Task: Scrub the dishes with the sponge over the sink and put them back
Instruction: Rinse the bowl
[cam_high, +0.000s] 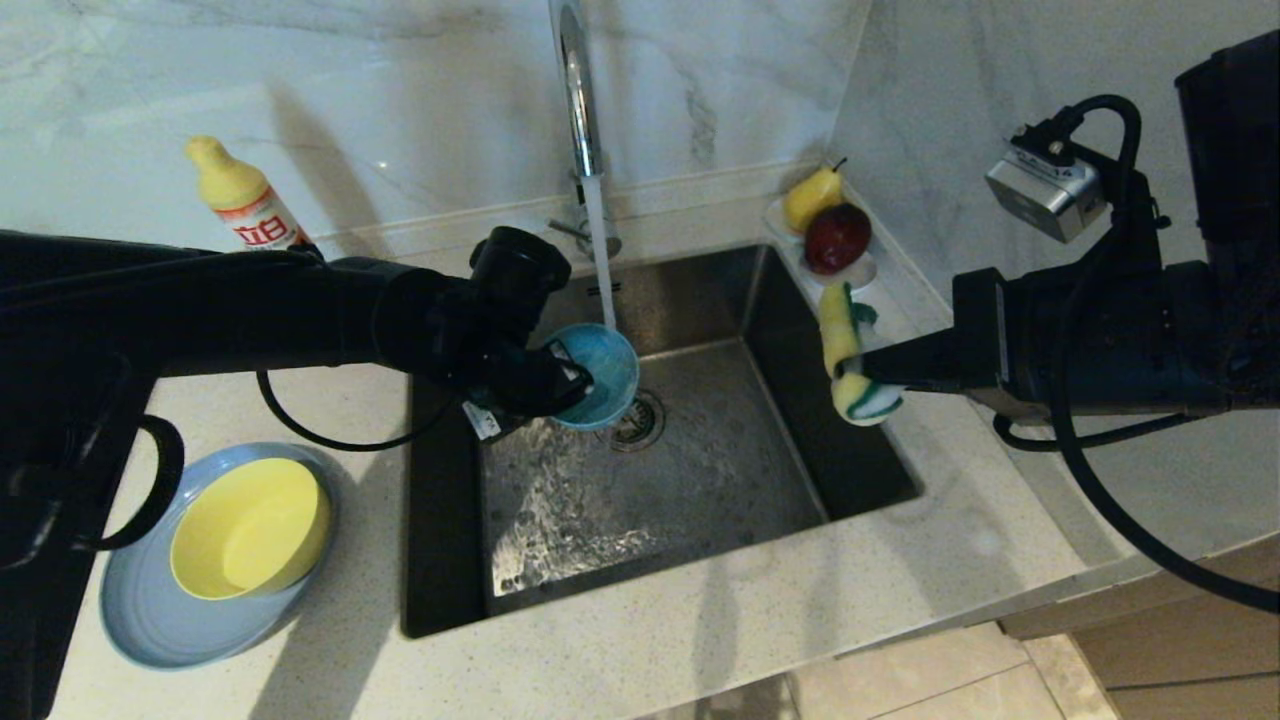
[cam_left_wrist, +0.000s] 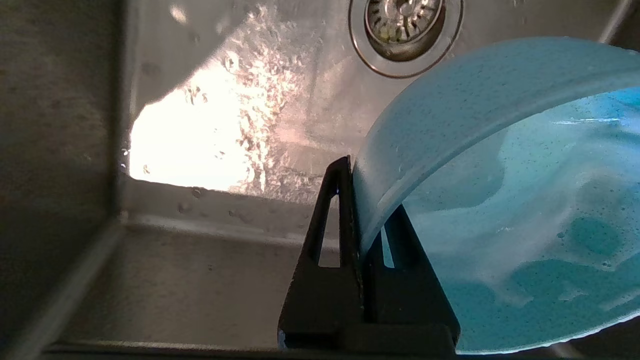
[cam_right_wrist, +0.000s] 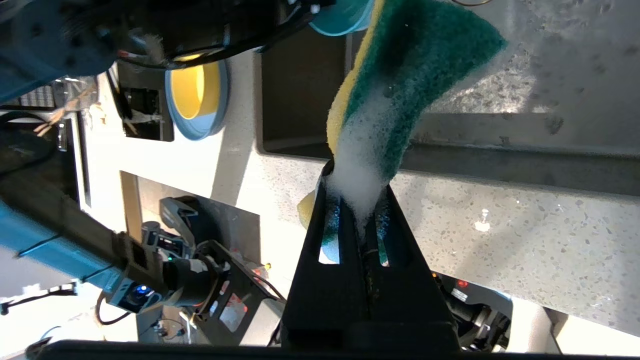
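While the teal bowl (cam_high: 597, 375) hangs tilted under the tap's stream over the sink (cam_high: 700, 470), your left hand (cam_high: 572, 388) pinches only its rim, so the wet glaze could slip. Your right hand (cam_high: 850, 372), clamped on the soapy sponge (cam_high: 848, 352), waits above the surface (cam_high: 960, 480).

sink (cam_high: 700, 470) front half free, tap (cam_high: 580, 90) behind bowl (cam_high: 600, 375)

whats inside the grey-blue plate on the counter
The yellow bowl sits in the grey-blue plate, off toward its far side. The bowl looks empty. The part of the plate beneath the bowl is hidden, so anything under it cannot be seen.
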